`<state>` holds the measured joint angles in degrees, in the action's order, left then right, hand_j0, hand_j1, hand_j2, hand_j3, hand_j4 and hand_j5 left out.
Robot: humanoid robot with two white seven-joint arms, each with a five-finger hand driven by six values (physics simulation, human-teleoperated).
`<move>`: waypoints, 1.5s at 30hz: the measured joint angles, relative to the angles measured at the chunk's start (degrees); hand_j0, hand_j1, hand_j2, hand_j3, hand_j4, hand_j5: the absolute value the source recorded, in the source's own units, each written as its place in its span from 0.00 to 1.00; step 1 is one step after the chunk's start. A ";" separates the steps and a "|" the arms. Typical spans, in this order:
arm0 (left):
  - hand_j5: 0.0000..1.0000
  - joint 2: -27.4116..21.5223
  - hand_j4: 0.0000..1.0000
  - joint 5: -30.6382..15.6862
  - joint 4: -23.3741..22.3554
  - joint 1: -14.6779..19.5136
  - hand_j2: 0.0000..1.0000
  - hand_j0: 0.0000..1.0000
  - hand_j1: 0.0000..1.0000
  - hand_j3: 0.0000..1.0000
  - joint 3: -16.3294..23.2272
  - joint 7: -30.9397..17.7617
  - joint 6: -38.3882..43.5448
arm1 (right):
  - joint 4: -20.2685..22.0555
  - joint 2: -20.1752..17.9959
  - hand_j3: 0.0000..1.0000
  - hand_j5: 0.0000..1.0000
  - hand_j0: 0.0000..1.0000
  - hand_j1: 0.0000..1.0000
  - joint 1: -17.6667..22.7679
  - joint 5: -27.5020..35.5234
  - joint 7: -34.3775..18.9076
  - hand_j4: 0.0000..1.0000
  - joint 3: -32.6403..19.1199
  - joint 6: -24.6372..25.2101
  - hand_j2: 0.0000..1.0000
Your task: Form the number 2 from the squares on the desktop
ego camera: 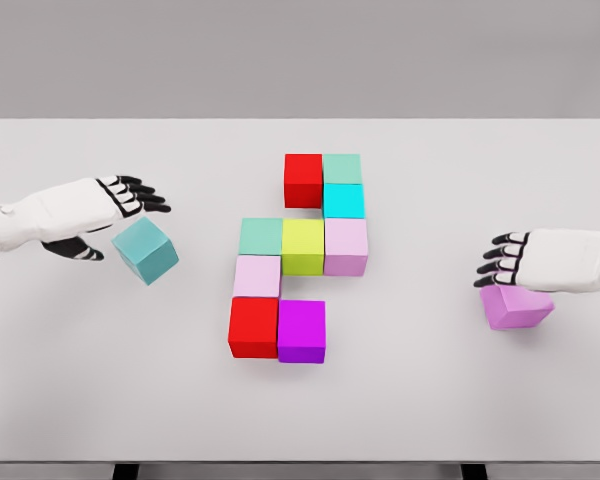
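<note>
blocks partly arranged on the table [70, 400]
left hand [80, 215] open beside teal block [146, 250]; right hand [540, 262] open over purple block [517, 306].

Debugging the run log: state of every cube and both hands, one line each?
left hand: fingers open, beside the teal cube, grasp not clear
teal cube: tilted, apart from the group
right hand: above the lilac cube, fingers relaxed
lilac cube: loose, tilted, at the right
assembled cubes: nine, flat, packed together
table: white, carries all cubes
</note>
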<state>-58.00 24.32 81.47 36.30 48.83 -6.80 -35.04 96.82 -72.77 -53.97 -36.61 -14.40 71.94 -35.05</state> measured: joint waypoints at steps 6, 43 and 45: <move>1.00 -0.14 1.00 -1.54 -1.03 1.32 1.00 1.00 1.00 1.00 1.98 0.01 0.00 | 1.56 0.03 1.00 1.00 1.00 1.00 0.01 -0.39 -0.02 1.00 0.39 0.00 1.00; 1.00 1.96 1.00 -1.57 -4.16 11.34 1.00 1.00 1.00 1.00 15.28 -0.17 0.00 | 3.11 0.94 0.64 0.64 0.64 0.64 0.62 -5.75 -0.02 0.64 -0.07 0.01 0.64; 1.00 2.38 1.00 -1.53 -4.28 11.34 1.00 1.00 1.00 1.00 15.40 -0.17 0.00 | 3.12 1.08 0.64 0.64 0.64 0.64 0.62 -5.69 0.03 0.64 -0.58 0.01 0.64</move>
<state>-55.62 22.78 77.20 47.64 64.23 -6.97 -35.03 99.94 -71.69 -53.35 -42.31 -14.38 71.36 -35.04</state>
